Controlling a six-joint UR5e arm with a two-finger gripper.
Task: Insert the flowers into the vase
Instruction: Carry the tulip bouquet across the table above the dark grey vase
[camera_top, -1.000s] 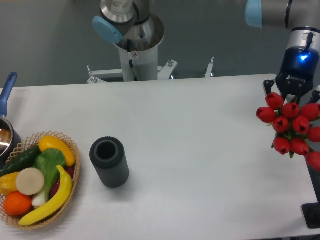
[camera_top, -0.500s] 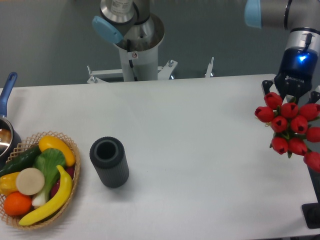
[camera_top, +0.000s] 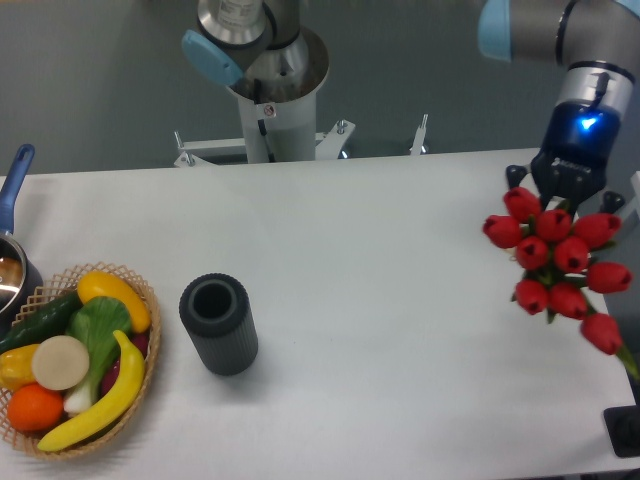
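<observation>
The flowers (camera_top: 556, 262), a bunch of red tulip buds with a bit of green stem showing, hang over the table's right edge. My gripper (camera_top: 562, 197) is directly above and behind the buds, shut on the bunch; its fingertips are mostly hidden by the blooms. The vase (camera_top: 218, 323), dark grey and ribbed, stands upright at the table's left-centre with its round mouth open and empty. It lies far to the left of the gripper and the flowers.
A wicker basket (camera_top: 146, 294) of fruit and vegetables sits at the front left, close to the vase. A pot (camera_top: 12, 272) with a blue handle is at the left edge. The robot base (camera_top: 281, 95) stands behind the table. A black block (camera_top: 625, 431) is at the front right.
The gripper and the flowers have moved left, away from the right edge, and the bunch keeps about the same tilt.
</observation>
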